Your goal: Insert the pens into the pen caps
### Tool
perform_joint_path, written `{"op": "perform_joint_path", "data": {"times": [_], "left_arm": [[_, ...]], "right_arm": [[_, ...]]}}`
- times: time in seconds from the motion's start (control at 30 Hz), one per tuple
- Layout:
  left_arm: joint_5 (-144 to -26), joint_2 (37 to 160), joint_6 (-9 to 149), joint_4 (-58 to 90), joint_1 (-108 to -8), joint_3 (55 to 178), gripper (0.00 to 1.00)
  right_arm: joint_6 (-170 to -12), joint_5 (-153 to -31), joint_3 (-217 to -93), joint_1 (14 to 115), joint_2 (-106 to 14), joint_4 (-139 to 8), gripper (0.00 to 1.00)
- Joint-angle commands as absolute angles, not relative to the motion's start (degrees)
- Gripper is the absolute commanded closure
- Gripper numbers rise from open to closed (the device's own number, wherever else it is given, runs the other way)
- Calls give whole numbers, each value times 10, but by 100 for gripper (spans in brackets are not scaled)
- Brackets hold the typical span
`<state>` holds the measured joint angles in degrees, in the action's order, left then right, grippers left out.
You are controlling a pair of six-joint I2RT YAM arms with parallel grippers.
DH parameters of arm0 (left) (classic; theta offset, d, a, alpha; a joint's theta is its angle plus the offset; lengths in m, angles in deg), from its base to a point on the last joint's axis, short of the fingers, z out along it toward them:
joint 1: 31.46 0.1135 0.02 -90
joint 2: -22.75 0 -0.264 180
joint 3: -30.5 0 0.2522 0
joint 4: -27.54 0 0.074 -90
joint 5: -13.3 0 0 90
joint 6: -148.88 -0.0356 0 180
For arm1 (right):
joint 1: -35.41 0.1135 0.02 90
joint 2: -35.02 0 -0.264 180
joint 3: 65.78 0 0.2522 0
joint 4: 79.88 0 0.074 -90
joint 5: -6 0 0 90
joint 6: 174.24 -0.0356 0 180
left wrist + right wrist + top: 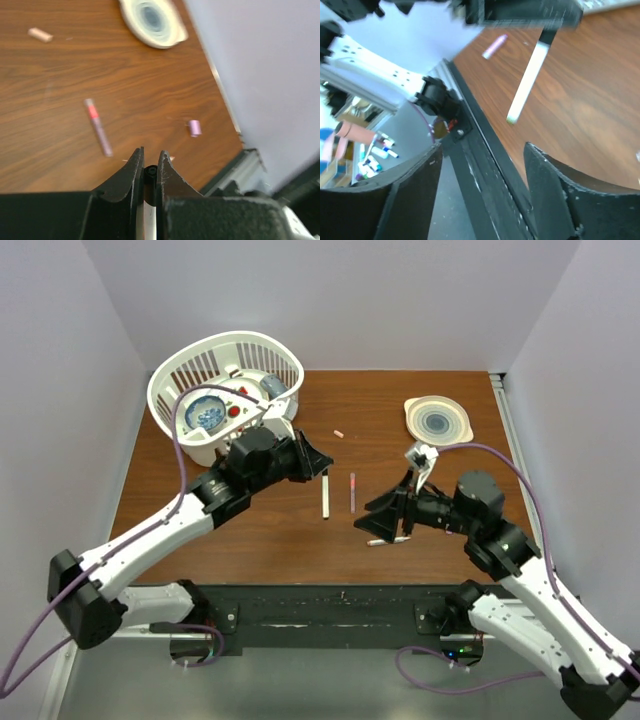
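Most of the white pen hides between the left pincer's fingers. From the right wrist camera, that pincer looks blurry and covers the pen's top end.

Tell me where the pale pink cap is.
Top view: the pale pink cap lies alone on the table near its middle, between the white basket to its left and the plate to its right, beyond the white pen.

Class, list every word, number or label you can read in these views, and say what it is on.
None can be read. The white pen, pink pen, plate and white basket show no print; the clutter in the right wrist view is too blurred.
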<state>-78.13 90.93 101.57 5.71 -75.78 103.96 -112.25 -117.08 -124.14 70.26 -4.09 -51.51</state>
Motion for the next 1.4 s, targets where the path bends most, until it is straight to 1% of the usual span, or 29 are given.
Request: {"op": "perform_joint_path", "data": {"times": [0.0,0.07,0.17,0.3,0.53,0.57,0.63,0.67,0.73,0.77,0.83,0.87,0.93,0.97,1.03,1.07,1.1,1.17,1.23,1.27,1.37], "left_arm": [[-744,988,990,24,-710,1056,100],[-734,1020,977,40,-693,1059,100],[-707,1085,967,51,-679,1070,100],[-701,1170,951,70,-671,1095,100],[-714,1272,962,101,-664,1139,100],[-712,1286,963,103,-664,1140,98],[-713,1300,968,114,-662,1143,91],[-718,1313,968,116,-660,1145,85],[-728,1324,966,111,-656,1160,78],[-728,1333,963,105,-655,1165,70],[-730,1337,954,81,-651,1185,63],[-729,1332,951,74,-650,1190,56],[-730,1318,939,63,-648,1198,50],[-730,1298,933,59,-648,1200,45],[-732,1275,913,39,-648,1205,38],[-734,1250,906,30,-648,1205,17],[-737,1236,885,24,-648,1198,12],[-764,1190,860,29,-649,1177,9],[-825,1146,813,53,-651,1129,9],[-836,1136,798,59,-655,1114,9],[-844,1122,734,54,-691,1086,11]], "right_arm": [[-1163,-1084,-1216,703,-8,-470,18],[-1168,-1049,-1219,702,-7,-440,16],[-1154,-1020,-1232,703,-14,-410,16],[-1157,-956,-1261,702,-22,-373,16],[-1185,-859,-1305,702,-86,-297,16],[-1189,-851,-1311,703,-100,-283,16],[-1209,-830,-1313,703,-109,-272,16],[-1219,-818,-1314,702,-115,-260,16],[-1245,-793,-1317,702,-119,-247,16],[-1252,-775,-1319,703,-120,-236,16],[-1276,-754,-1321,703,-116,-223,16],[-1283,-733,-1321,703,-114,-216,16],[-1310,-712,-1321,702,-114,-206,16],[-1317,-697,-1324,703,-116,-194,16],[-1359,-672,-1334,702,-144,-161,16],[-1377,-663,-1351,702,-156,-116,17],[-1392,-648,-1359,703,-185,-95,17],[-1421,-641,-1367,703,-208,-64,20],[-1435,-637,-1368,702,-232,-61,23],[-1437,-637,-1375,703,-239,-60,23],[-1387,-671,-1403,702,-254,-99,23]]}}
